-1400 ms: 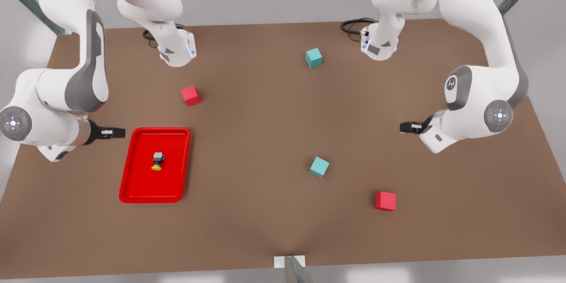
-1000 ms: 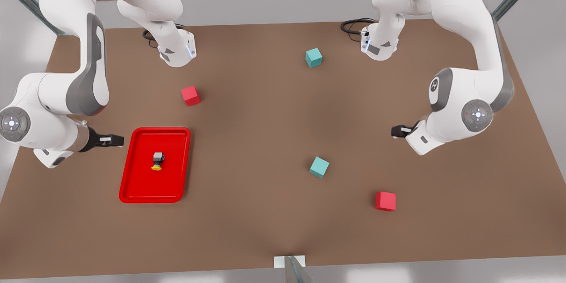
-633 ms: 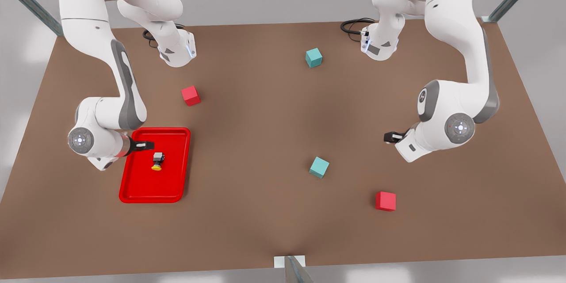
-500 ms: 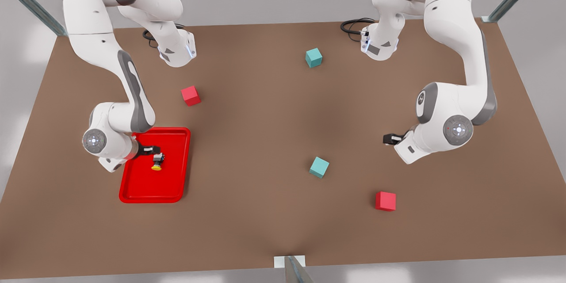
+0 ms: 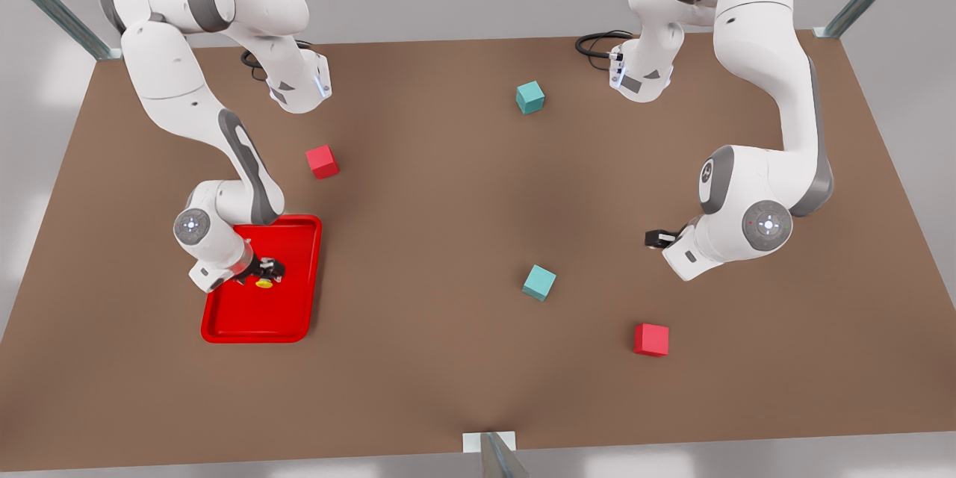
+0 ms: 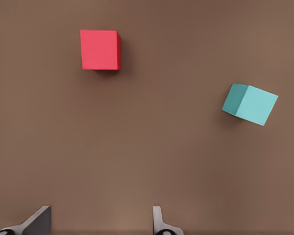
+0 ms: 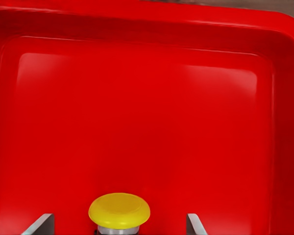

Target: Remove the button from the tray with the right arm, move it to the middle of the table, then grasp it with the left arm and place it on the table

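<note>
While the right tool straddles the button inside the red tray, fingers spread wide and not touching it, the left tool hovers open over bare surface between cubes.

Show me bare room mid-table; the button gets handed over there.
The table is bare between the red tray and the near teal cube. The right tool crowds the button; the left tool waits.
</note>
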Robot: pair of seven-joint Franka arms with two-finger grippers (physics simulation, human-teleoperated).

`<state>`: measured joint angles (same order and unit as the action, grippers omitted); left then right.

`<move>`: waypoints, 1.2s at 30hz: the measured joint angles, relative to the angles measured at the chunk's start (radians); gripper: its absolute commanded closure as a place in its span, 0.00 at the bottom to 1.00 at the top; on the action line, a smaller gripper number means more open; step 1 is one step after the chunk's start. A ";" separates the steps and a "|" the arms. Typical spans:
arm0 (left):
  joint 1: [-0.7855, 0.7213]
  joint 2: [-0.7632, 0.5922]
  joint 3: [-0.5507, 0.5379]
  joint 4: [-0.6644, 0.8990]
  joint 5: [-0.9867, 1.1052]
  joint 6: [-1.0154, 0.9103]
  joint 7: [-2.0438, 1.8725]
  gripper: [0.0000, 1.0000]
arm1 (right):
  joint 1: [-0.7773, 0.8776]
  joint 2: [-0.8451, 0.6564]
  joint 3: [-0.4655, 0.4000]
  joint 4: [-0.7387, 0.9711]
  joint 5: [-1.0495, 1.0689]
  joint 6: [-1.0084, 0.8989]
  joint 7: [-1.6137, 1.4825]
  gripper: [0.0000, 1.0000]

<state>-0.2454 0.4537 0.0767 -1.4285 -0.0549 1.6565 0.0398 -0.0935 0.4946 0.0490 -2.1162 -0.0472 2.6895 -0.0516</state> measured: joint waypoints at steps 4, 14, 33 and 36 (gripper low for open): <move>0.000 0.000 0.000 0.000 0.001 -0.001 0.000 0.00 | 0.002 -0.016 0.000 -0.043 0.001 0.023 0.000 0.04; -0.002 -0.009 0.000 0.002 0.002 -0.018 0.000 0.00 | 0.003 -0.028 0.000 -0.088 0.003 0.042 -0.001 0.53; -0.001 -0.008 0.007 -0.001 0.012 -0.034 0.000 0.00 | 0.422 0.121 0.207 0.694 0.002 -0.509 -0.340 0.65; -0.002 -0.006 0.009 -0.003 0.018 -0.038 0.000 0.00 | 0.530 0.192 0.302 0.776 -0.015 -0.474 -0.436 0.65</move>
<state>-0.2470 0.4473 0.0853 -1.4318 -0.0369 1.6189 0.0398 0.4368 0.6866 0.3511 -1.3403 -0.0619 2.2155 -0.4879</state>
